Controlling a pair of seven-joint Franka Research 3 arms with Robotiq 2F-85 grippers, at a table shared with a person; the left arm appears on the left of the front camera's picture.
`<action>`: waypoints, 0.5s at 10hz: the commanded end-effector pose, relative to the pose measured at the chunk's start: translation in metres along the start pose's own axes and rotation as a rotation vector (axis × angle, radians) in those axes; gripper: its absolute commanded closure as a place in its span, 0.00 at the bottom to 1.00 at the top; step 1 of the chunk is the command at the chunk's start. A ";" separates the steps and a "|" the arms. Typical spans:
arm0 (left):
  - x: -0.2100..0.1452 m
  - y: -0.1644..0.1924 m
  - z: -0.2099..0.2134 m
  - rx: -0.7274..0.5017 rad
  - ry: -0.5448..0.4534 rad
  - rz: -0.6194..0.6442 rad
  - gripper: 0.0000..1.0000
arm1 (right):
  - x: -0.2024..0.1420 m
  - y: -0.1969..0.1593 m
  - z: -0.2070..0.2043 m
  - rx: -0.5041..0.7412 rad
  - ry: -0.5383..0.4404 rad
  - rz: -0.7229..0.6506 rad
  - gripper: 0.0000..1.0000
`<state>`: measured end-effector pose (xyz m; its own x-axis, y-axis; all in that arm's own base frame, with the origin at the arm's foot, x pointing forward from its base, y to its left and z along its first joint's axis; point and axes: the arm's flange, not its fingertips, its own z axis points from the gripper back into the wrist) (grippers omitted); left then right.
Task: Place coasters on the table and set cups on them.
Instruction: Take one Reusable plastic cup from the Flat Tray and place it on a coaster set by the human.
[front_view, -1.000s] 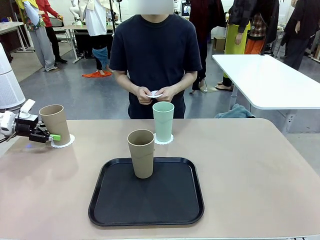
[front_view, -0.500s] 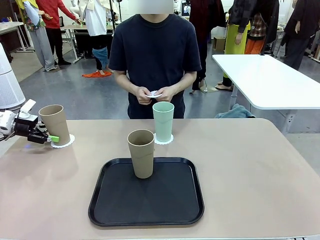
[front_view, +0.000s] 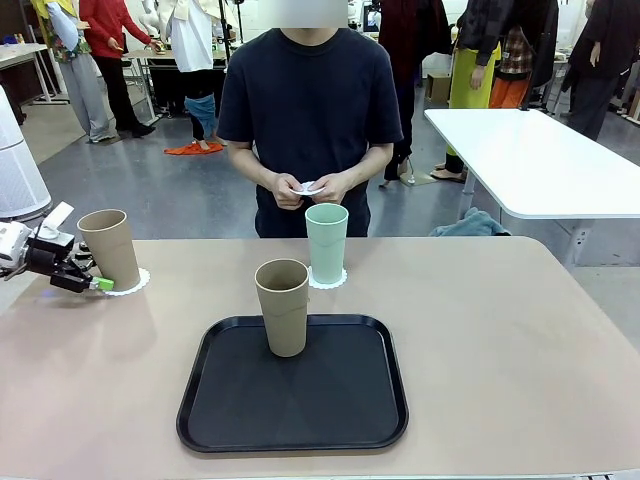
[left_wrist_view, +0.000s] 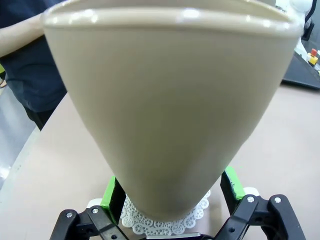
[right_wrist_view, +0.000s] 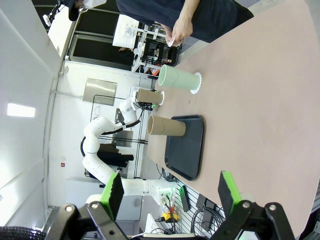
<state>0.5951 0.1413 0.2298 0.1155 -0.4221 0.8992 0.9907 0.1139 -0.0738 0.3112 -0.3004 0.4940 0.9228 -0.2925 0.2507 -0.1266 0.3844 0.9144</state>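
Where the matte beige worktop (front_view: 500, 340) lies nearest, a black rounded-square tray (front_view: 292, 400) carries one tapered tan cup (front_view: 284, 308). Farther back, the left gripper (front_view: 100, 283) sets its jaws apart either side of a second tan cup (front_view: 110, 248) on a lacy white coaster (front_view: 132, 286), a mint cup (front_view: 326, 243) tops another coaster (front_view: 316, 283), and the right gripper (right_wrist_view: 167, 192) has its jaws apart, empty. Beyond, the person's hands (front_view: 336, 187) pinch a third coaster (front_view: 310, 187).

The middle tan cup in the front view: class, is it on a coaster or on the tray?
On the tray: the tan cup stands upright on the black tray, no lacy disc under its base.
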 end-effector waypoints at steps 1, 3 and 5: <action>0.008 -0.002 0.000 -0.006 0.067 0.012 0.00 | 0.000 0.000 -0.001 0.009 -0.002 0.002 0.00; 0.012 -0.002 0.007 0.003 0.116 0.003 0.00 | 0.000 0.000 -0.001 0.009 -0.002 0.002 0.00; 0.028 -0.004 0.033 0.053 0.257 -0.033 0.00 | 0.000 0.000 -0.001 0.009 -0.002 0.002 0.00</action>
<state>0.5997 0.1570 0.2526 0.0978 -0.5664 0.8183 0.9913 0.1282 -0.0297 0.3112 -0.3004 0.4940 0.9228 -0.2925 0.2507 -0.1266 0.3844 0.9144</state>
